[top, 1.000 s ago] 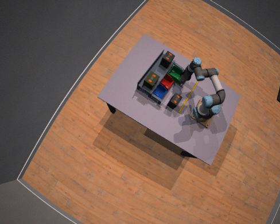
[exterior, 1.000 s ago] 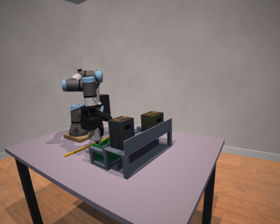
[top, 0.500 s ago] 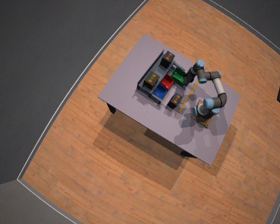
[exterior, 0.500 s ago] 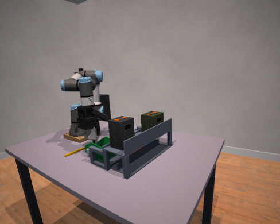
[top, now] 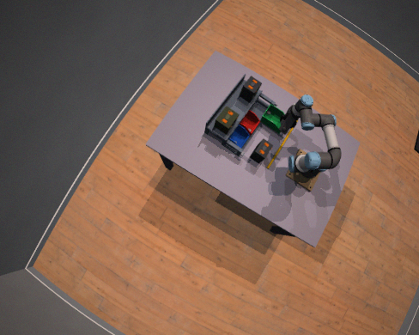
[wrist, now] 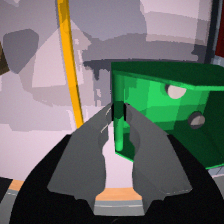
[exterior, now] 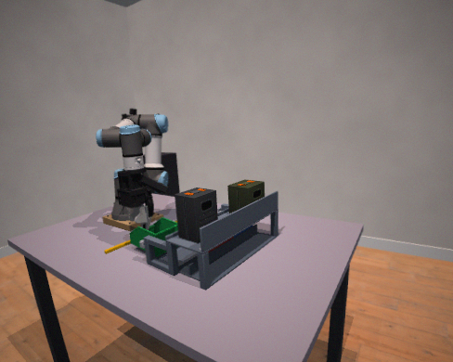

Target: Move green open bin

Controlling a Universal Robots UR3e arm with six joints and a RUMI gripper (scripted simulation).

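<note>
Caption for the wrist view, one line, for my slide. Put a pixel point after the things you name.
Gripper (wrist: 118, 104) clamped on the near wall of the green bin (wrist: 166, 130), two round parts inside, a yellow strip (wrist: 69, 60) alongside on the table.
</note>
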